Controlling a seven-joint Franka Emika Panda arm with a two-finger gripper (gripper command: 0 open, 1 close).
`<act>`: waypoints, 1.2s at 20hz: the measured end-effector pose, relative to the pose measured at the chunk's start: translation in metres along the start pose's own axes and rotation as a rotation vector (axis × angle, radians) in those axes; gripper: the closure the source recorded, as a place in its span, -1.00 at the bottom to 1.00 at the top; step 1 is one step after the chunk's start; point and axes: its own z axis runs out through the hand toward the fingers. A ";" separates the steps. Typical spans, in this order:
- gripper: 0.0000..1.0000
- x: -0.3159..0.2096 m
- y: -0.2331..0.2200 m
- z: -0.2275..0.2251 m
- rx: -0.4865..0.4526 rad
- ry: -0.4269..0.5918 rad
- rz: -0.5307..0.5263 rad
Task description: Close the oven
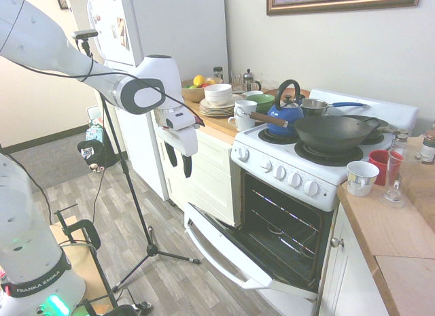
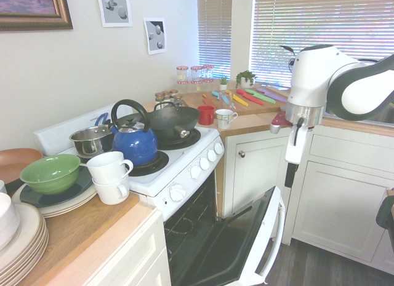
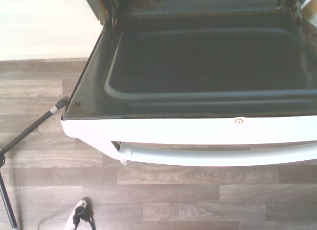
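- Hanging in the air above and in front of the oven, the pincer [image 1: 186, 168] pointed straight down, well clear of everything; its two dark fingers were wide apart with nothing between them, so it read as open and empty.
- The oven door [image 1: 231, 251] stood open, tilted only partway down over the wooden floor [image 1: 129, 221], its dark inner pane facing up.
- The white bar handle [image 3: 218, 156] ran along the door's outer edge, the part nearest the arm; the wrist view looked down on it from directly above.
- Judging from this, closing well called for getting the pincer under the door's front edge or beneath the handle, then pushing up and inward along the arc of the hinge, not straight ahead.
- Contact near the middle of the handle would likely keep the door from twisting.
- Behind the door, the oven cavity [image 1: 289, 227] showed its wire racks [image 1: 282, 211] seated inside, so nothing seemed to block the swing.
- Farther back, the stovetop held a dark wok [image 1: 333, 132] and a blue kettle [image 1: 285, 115]; the arm needed to stay low to avoid the control knobs [image 1: 285, 173].
- The worktop [image 1: 394, 221] beside the stove carried cups but played no part.
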 end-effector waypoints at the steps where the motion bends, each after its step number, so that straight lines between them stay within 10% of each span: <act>1: -1.00 0.000 0.000 0.001 -0.001 -0.002 0.000; 9: -1.00 0.011 0.014 0.084 -0.206 -0.080 0.029; 17: -1.00 0.034 0.048 0.252 -0.166 -0.053 0.122; 24: -1.00 0.038 0.033 0.312 -0.124 -0.029 0.111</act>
